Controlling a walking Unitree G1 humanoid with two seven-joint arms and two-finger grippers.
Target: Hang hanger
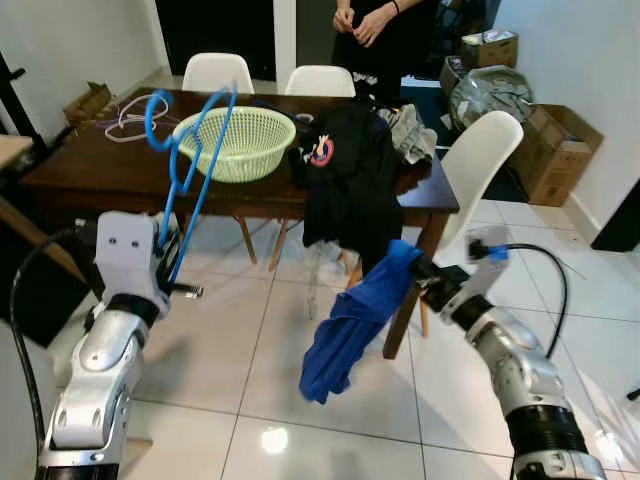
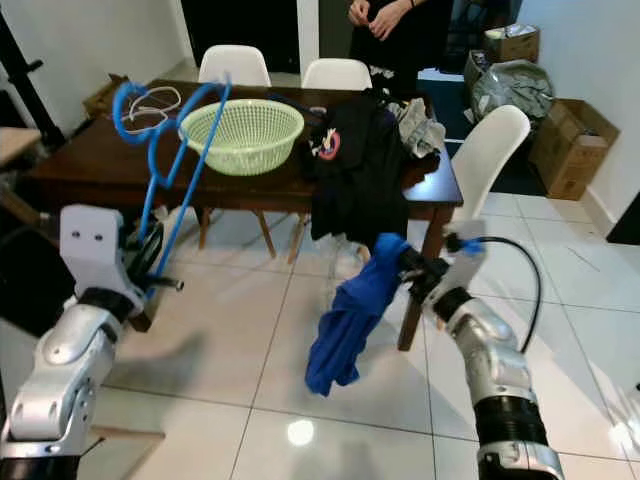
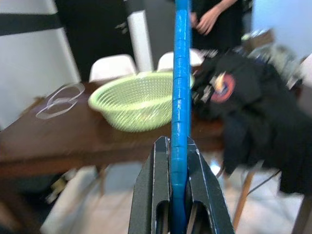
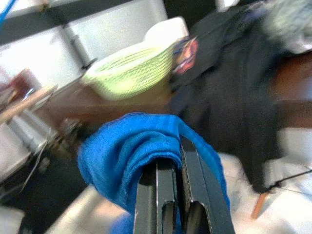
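Nearest, left gripper [image 1: 168, 258] at eight o'clock clamps the blue hanger [image 1: 190, 150], light and stiff; right gripper [image 1: 425, 280] at four o'clock pinches limp blue cloth [image 1: 350, 325].

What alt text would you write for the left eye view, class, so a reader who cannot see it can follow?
The left gripper holds a blue hanger upright while the right gripper grips a hanging blue garment before a dark wooden table. On the table sit a green basket and a draped black garment; a person stands behind.
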